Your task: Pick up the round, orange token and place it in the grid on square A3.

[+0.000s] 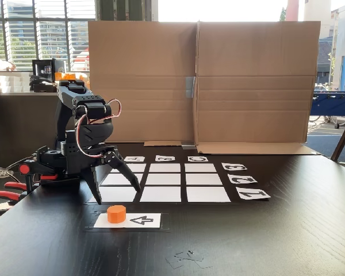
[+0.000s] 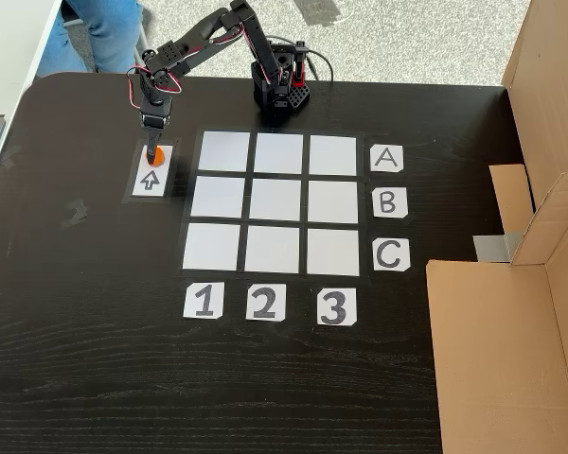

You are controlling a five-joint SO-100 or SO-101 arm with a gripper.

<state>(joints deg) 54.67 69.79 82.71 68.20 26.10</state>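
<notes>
The orange token (image 1: 117, 214) (image 2: 156, 155) stands on one end of a white card printed with a black arrow (image 1: 139, 220) (image 2: 150, 179), beside the grid (image 1: 165, 179) (image 2: 275, 200). My gripper (image 1: 118, 195) (image 2: 155, 144) points down just above the token, open, with its two dark fingers spread and nothing between them. In a fixed view from above, the gripper hides part of the token. Square A3 (image 1: 137, 168) (image 2: 333, 154) is the bare corner cell by label A and in the column of label 3. All nine cells are bare.
Letter labels A, B, C (image 2: 388, 203) and number labels 1, 2, 3 (image 2: 263, 303) edge the grid. A cardboard wall (image 1: 218, 80) (image 2: 549, 142) stands along one table side. The arm's base (image 2: 281, 90) is clamped at the table edge, with red clamps (image 1: 11, 192).
</notes>
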